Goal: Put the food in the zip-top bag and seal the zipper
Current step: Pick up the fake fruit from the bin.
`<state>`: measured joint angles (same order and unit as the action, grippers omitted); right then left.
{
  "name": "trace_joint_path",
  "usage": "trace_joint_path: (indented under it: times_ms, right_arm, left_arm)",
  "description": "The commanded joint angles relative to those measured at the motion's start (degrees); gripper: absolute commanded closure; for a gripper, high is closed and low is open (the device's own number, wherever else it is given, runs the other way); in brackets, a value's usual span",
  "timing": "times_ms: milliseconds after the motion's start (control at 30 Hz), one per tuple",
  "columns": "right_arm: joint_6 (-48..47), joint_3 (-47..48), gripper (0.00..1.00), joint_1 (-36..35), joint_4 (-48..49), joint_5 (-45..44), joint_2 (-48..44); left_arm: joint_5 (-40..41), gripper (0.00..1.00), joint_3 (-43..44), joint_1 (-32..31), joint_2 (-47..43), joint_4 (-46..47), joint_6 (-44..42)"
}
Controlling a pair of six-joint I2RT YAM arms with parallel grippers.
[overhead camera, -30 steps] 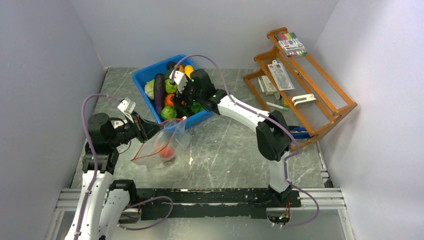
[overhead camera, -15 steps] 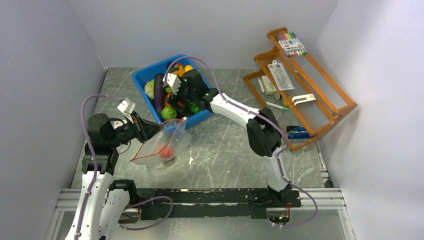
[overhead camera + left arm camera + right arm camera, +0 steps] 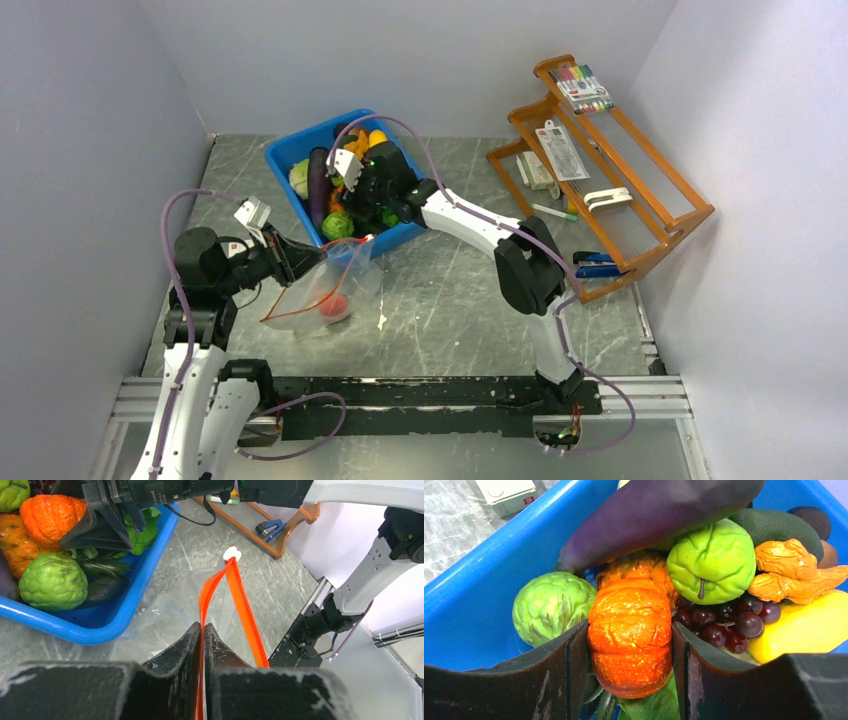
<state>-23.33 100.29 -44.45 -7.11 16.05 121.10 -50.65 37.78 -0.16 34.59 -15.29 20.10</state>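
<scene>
The clear zip-top bag (image 3: 335, 285) hangs open in front of the blue bin (image 3: 290, 150), with a red-orange piece (image 3: 337, 306) inside. My left gripper (image 3: 202, 627) is shut on one lip of the red-orange zipper (image 3: 242, 605) and holds the mouth up; it also shows in the top view (image 3: 298, 262). My right gripper (image 3: 630, 626) is down in the bin, its fingers pressed on both sides of an orange pumpkin-like piece (image 3: 631, 640). Around it lie a green cabbage ball (image 3: 554, 607), a green ball (image 3: 711, 562), a purple eggplant (image 3: 659, 515), grapes (image 3: 724, 620) and a yellow piece (image 3: 804, 627).
The bin's near wall (image 3: 100, 630) stands between the food and the bag's mouth. A wooden rack (image 3: 640, 215) with markers and small items stands at the back right, with a blue tool (image 3: 598, 265) under it. Grey walls close both sides.
My right gripper has moved left and deeper into the bin, over the orange piece. My left gripper and the bag have stayed put.
</scene>
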Motion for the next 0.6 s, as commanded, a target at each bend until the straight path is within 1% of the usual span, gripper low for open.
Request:
trace_joint_path:
  times_ms: [0, 300, 567]
  right_arm:
    - [0.2, -1.7, 0.51, -0.1, 2.0, -0.4, -3.2]
    - [3.0, -5.6, 0.58, -0.1, 6.1, -1.4, -8.2]
    - [5.4, -9.6, 0.59, 0.2, 8.9, -2.6, -12.8]
  left_arm:
    - [-1.1, 0.93, 0.2, 0.3, -0.4, 1.0, -0.5]
    - [-0.5, 0.93, 0.1, 0.3, -0.6, 0.8, -0.5]
    - [-0.2, 0.93, 0.1, 0.3, -0.6, 0.6, -0.5]
